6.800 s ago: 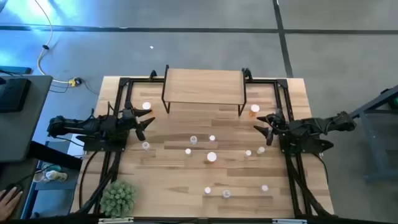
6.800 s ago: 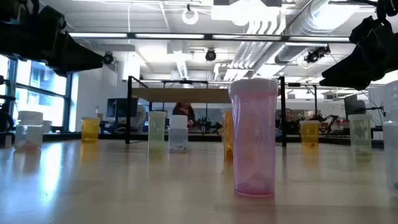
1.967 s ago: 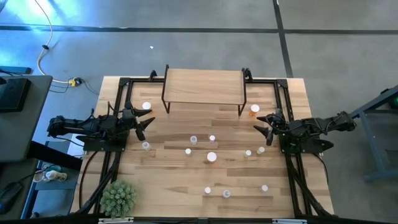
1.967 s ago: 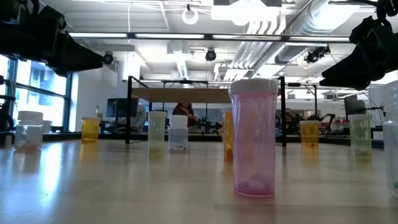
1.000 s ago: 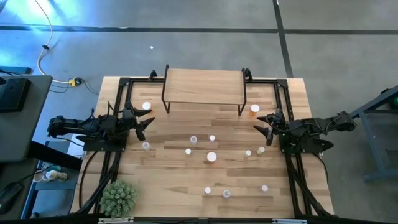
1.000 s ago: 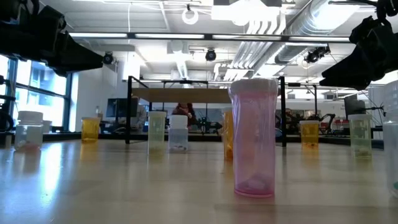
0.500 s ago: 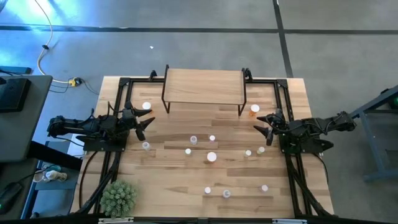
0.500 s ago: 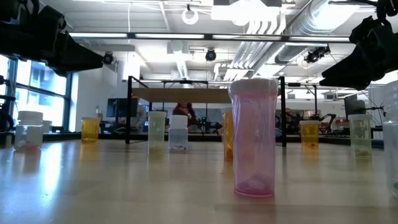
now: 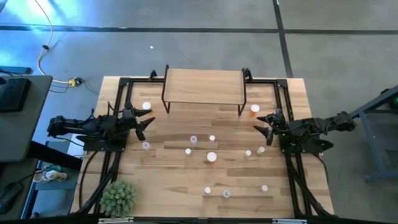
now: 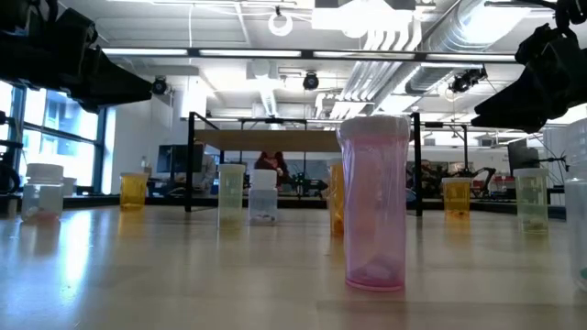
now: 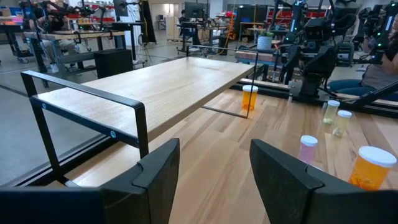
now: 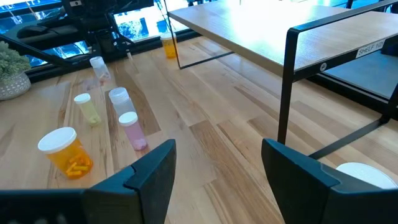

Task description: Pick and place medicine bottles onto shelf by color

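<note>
Several white-capped medicine bottles stand upright on their bases across the tabletop, among them a larger one (image 9: 212, 157) in the middle, an orange one (image 9: 254, 109) by the shelf's right legs and a white-capped one (image 9: 146, 106) at the far left. The light-wood shelf (image 9: 204, 86) on black legs stands bare at the far edge. My left gripper (image 9: 148, 123) hovers open and empty at the left. My right gripper (image 9: 260, 130) hovers open and empty at the right. A pink bottle (image 10: 374, 203) stands close in the low view.
A green spiky plant ball (image 9: 118, 198) sits at the near left corner. Black arm frames (image 9: 118, 99) run along both sides of the table. Three bottles (image 9: 226, 193) stand near the front edge. A desk (image 9: 15, 118) stands left of the table.
</note>
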You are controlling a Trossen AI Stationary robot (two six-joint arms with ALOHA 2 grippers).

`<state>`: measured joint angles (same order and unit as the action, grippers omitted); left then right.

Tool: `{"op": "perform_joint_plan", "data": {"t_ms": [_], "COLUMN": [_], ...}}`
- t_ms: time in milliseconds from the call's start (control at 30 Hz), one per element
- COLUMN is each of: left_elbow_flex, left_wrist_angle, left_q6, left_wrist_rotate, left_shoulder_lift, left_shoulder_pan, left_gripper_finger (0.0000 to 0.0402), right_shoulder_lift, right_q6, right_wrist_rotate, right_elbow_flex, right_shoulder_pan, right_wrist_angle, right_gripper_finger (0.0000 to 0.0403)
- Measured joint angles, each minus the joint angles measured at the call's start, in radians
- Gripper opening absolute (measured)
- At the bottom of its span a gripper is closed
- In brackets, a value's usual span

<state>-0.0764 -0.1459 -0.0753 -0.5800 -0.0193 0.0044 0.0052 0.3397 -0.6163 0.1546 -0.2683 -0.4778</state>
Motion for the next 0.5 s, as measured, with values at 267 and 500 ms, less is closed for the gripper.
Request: {"op": "perform_joint_plan", "data": {"t_ms": [267, 500], "left_elbow_flex": [0.000, 0.000], "left_wrist_angle": [0.003, 0.001], "left_q6": [0.004, -0.070], "left_wrist_rotate": [-0.004, 0.026], "left_shoulder_lift": [0.000, 0.000], "left_shoulder_pan": [0.000, 0.000], "left_gripper_finger": [0.0186, 0.0186], "right_shoulder_lift": [0.000, 0.000], "right_q6": [0.000, 0.000], "right_wrist_rotate": [0.000, 0.000], "right_elbow_flex": [0.000, 0.000], "right_shoulder_pan": [0.000, 0.000], "right_wrist_angle": [0.000, 0.000], "right_gripper_finger": [0.0229, 0.0229]}}
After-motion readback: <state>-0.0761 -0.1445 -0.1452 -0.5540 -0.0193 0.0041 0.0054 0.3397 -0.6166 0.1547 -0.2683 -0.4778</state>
